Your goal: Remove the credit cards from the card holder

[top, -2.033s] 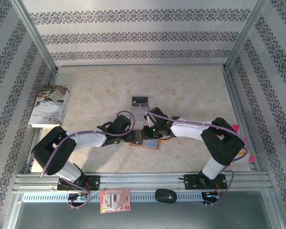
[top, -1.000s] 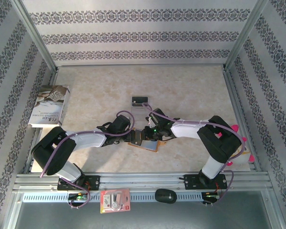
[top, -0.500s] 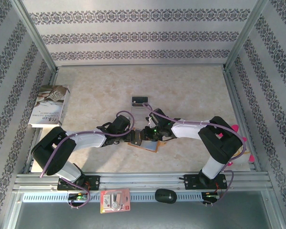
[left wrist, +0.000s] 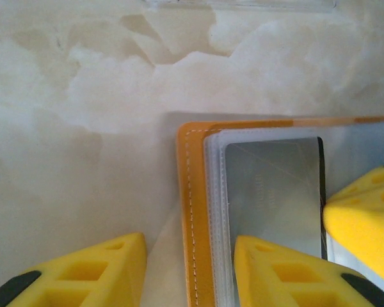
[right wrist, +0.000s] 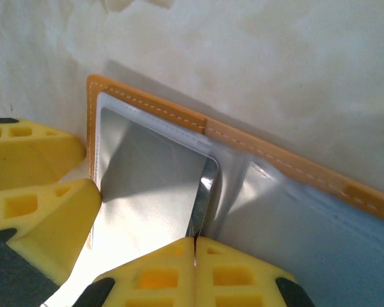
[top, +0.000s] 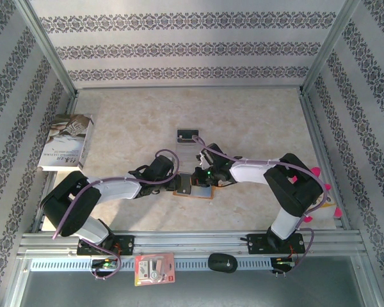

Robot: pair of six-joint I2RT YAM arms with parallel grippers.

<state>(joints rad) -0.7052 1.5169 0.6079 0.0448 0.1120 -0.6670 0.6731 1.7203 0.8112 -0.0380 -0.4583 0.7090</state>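
Marbled table — carrying book, black card, open card holder.

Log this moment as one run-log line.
step: card extraction | left gripper: open, astride card holder edge | right gripper: shut on grey credit card, partly in pocket | black credit card: out, on table

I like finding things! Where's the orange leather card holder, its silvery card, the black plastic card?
orange leather card holder [right wrist: 153,107]: right wrist view, stitched edge.
silvery card [right wrist: 147,179]: right wrist view, face.
black plastic card [top: 188,135]: top view, middle.
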